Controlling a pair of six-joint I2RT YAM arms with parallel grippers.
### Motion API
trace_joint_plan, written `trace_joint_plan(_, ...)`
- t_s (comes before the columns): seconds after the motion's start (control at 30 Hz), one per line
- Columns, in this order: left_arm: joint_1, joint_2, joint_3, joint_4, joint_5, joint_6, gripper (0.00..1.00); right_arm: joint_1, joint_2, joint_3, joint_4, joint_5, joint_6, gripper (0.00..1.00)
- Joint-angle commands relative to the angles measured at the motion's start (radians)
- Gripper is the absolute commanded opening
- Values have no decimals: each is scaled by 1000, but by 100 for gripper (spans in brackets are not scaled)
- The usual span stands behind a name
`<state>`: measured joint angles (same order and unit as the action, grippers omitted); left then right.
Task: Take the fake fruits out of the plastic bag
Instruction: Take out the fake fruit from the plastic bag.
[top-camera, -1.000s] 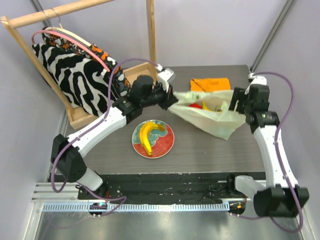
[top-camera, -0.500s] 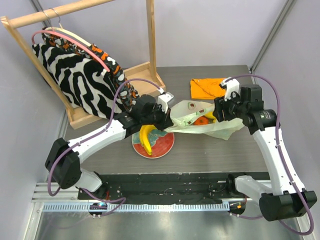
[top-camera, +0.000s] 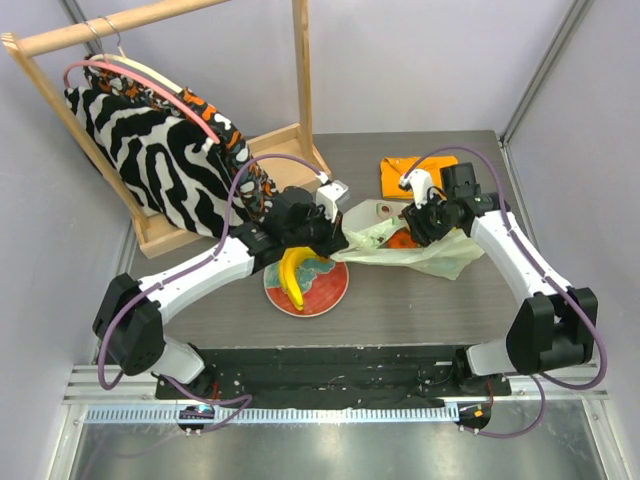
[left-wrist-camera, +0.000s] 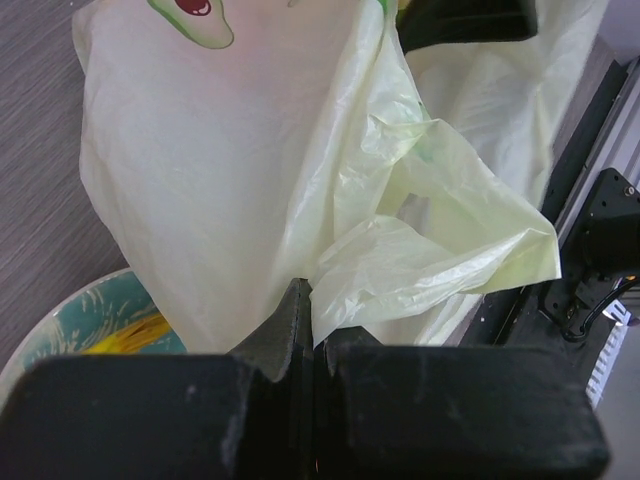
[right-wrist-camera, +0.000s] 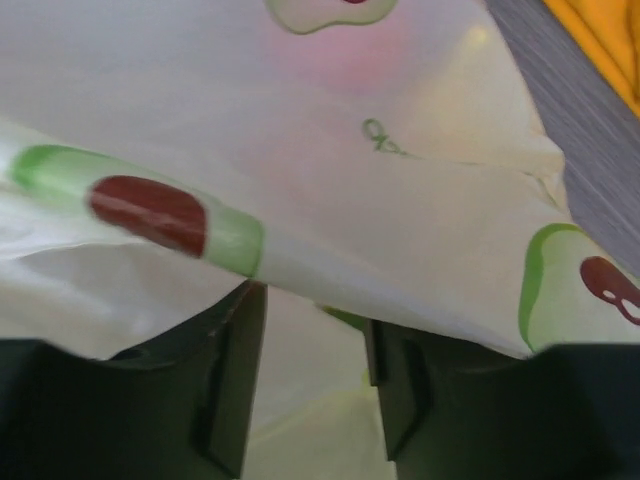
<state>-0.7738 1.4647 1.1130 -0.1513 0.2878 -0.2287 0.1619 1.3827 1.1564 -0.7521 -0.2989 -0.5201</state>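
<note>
Left gripper (left-wrist-camera: 302, 300) is clamped tight on a fold of the thin, crinkly pale yellow-green plastic bag (left-wrist-camera: 230, 180), just beside the round red-and-teal plate (top-camera: 325, 292) where the glossy yellow plastic bananas (top-camera: 293, 272) lie. Right gripper (right-wrist-camera: 312, 340) stands half apart under the film, near the small round orange-red fruit (top-camera: 403, 240) inside. I'd slip the fingers past the plastic before squeezing, so I grab fruit, not bag

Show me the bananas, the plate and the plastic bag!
bananas (top-camera: 292, 276): top view, middle of the yellow bunch.
plate (top-camera: 335, 289): top view, bare red part by its right rim.
plastic bag (top-camera: 446, 257): top view, crinkly pale right end.
</note>
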Motion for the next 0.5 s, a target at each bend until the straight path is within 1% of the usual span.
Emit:
trace_joint_plan(0.0, 4, 16, 28, 35, -3, 6, 0, 4, 22, -44, 224, 178, -58, 57)
trace_joint_plan(0.07, 4, 26, 31, 29, 5, 9, 0, 5, 82, -37, 264, 184, -83, 59)
trace_joint_plan(0.1, 4, 29, 33, 29, 8, 9, 0, 4, 105, -31, 279, 210, -80, 59)
trace_joint_plan(0.13, 4, 35, 33, 27, 11, 8, 0, 4, 165, -23, 292, 222, -75, 59)
trace_joint_plan(0.2, 4, 49, 34, 27, 14, 2, 0, 1, 225, 20, 295, 219, -78, 60)
trace_joint_plan(0.3, 2, 69, 51, 22, 10, 8, 0, -12, 335, 63, 313, 204, -90, 65)
trace_joint_plan(0.33, 2, 77, 59, 18, 8, 11, 0, -18, 379, 80, 335, 201, -83, 69)
trace_joint_plan(0.37, 2, 89, 74, 13, 8, 15, 0, -22, 407, 92, 341, 198, -77, 71)
trace_joint_plan(0.47, 4, 108, 97, 7, 10, 22, 0, -41, 493, 146, 347, 195, -78, 72)
